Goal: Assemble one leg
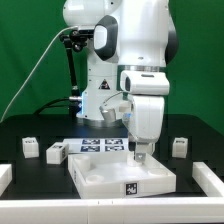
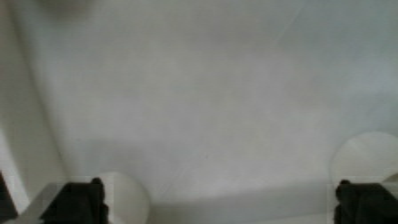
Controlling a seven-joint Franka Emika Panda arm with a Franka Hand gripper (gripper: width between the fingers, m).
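Observation:
My gripper (image 1: 143, 154) points straight down over the far right part of the large white panel (image 1: 110, 176), with its fingertips at or just above the panel's surface. In the wrist view the gripper (image 2: 222, 205) is open wide, with dark fingertips (image 2: 80, 202) at both sides. Only the panel's plain white surface (image 2: 214, 100) shows between them. Small white legs with marker tags lie on the black table. Two are at the exterior view's left (image 1: 30, 147) (image 1: 55, 152) and one is at its right (image 1: 180, 146). None is held.
The marker board (image 1: 100, 146) lies flat behind the panel, in front of the robot base. White bars lie at the table's left edge (image 1: 5, 178) and right edge (image 1: 211, 178). A green backdrop stands behind.

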